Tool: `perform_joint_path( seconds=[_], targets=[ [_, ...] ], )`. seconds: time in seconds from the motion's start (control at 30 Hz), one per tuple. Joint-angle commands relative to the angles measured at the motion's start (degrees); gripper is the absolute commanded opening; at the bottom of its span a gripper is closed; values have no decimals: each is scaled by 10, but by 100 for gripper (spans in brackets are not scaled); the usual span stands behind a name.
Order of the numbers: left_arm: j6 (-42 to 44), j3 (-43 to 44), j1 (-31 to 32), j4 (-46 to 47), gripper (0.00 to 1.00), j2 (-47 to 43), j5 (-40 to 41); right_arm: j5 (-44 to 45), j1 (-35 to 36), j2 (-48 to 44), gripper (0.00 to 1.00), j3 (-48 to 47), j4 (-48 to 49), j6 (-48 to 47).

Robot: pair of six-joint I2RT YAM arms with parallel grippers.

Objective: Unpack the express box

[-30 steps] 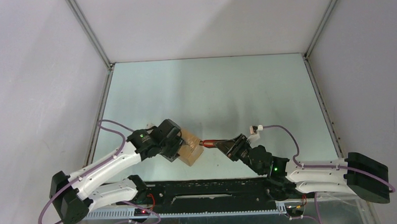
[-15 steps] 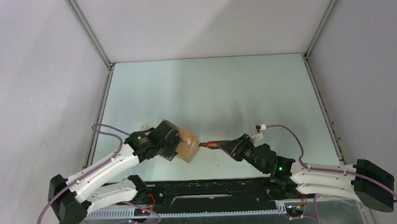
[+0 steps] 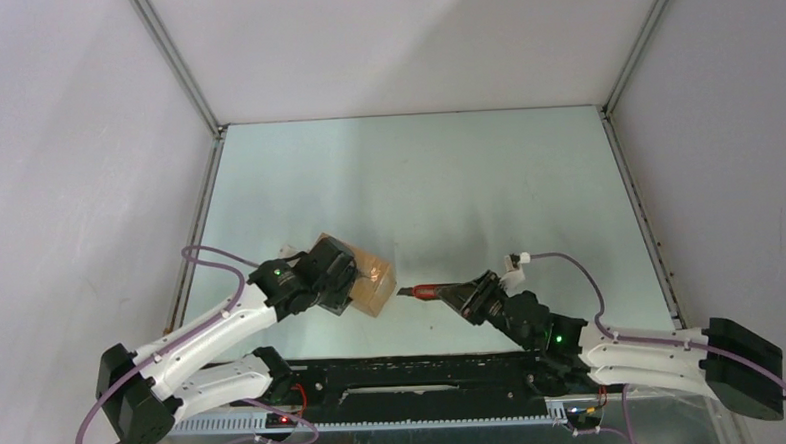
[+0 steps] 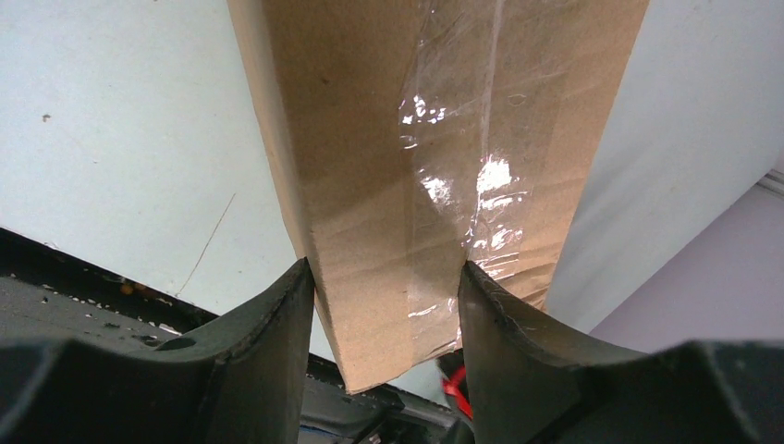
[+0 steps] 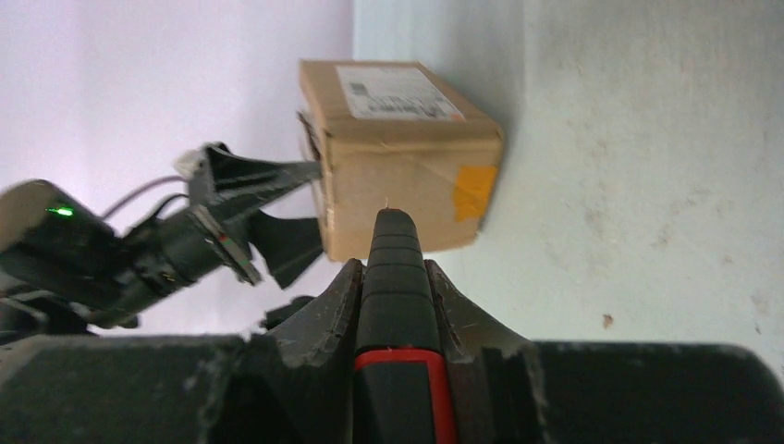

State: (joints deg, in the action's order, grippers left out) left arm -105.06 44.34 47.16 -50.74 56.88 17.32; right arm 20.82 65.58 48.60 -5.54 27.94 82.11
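The tape-sealed brown express box (image 3: pixel 374 281), white label and orange patch showing, is clamped in the left gripper (image 4: pixel 386 296) at the table's (image 3: pixel 417 181) near left; to its right, the right gripper (image 3: pixel 462 293) clutches a red-and-black utility knife (image 5: pixel 395 296), tip just beside the carton.

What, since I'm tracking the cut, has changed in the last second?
The left pincer carried the box slightly away, turning it. The right pincer pulled the knife slightly rightward and nearer. Both grips stayed.
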Motion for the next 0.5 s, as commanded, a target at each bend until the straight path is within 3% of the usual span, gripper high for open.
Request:
perform_joint_path(
  seconds=[0.0, 0.47],
  targets=[
    [-7, 8, -2, 6, 0, -2, 1, 74, 3, -52, 0, 10, 40, 5],
    [23, 3, -2, 48, 0, 13, -62, 63, -16, -25, 0, -6, 109, -31]
  ],
)
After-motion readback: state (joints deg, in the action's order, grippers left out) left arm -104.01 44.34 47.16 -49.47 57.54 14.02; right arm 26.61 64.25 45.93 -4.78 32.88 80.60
